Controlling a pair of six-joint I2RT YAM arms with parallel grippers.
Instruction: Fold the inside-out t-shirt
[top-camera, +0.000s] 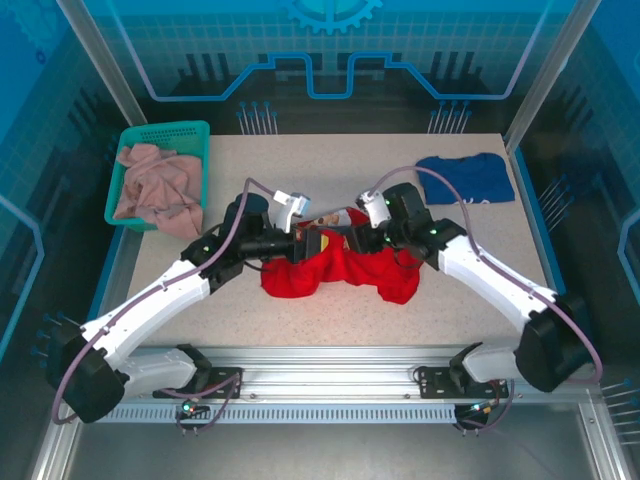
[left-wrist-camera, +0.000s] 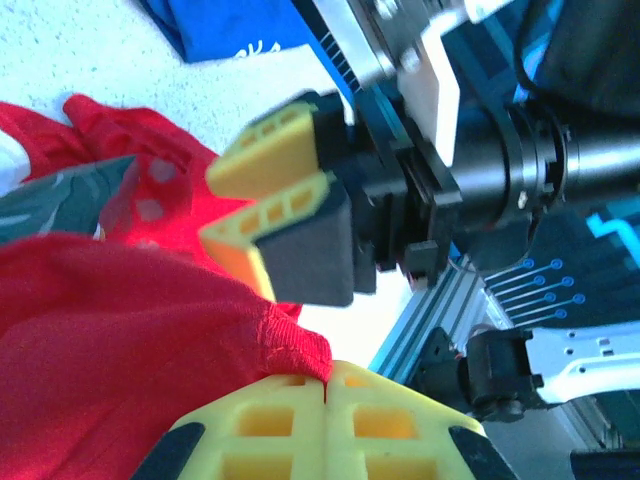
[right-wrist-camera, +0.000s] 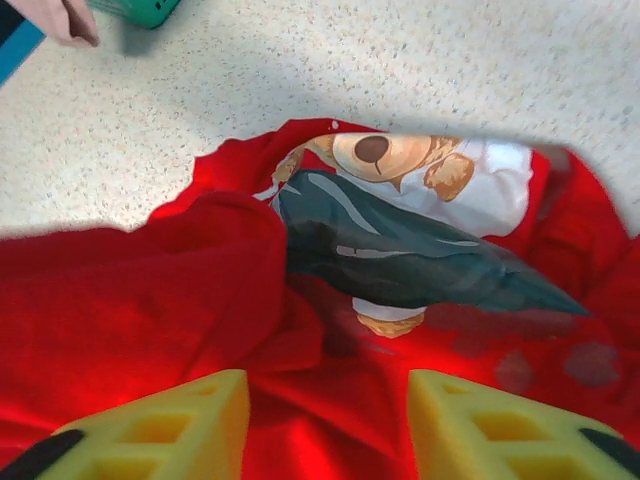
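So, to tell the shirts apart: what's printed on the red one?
The print: tan bear on white, dark grey-green shape across it; clearest in right wrist view.

The left hand (top-camera: 305, 241) and right hand (top-camera: 366, 238) sit close together on a crumpled red t-shirt (top-camera: 340, 272); pinkish cloth (top-camera: 155, 185) lies in the green basket (top-camera: 166, 132).

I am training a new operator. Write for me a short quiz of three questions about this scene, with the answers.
1. True or false: the blue t-shirt lies on the table, outside the green basket.
2. Of the left gripper and the right gripper, which is shut on the red t-shirt? A. left B. right C. both
3. What lies in the basket?
Key: 1 true; 2 A, the right one is open; 3 a pale pinkish garment.
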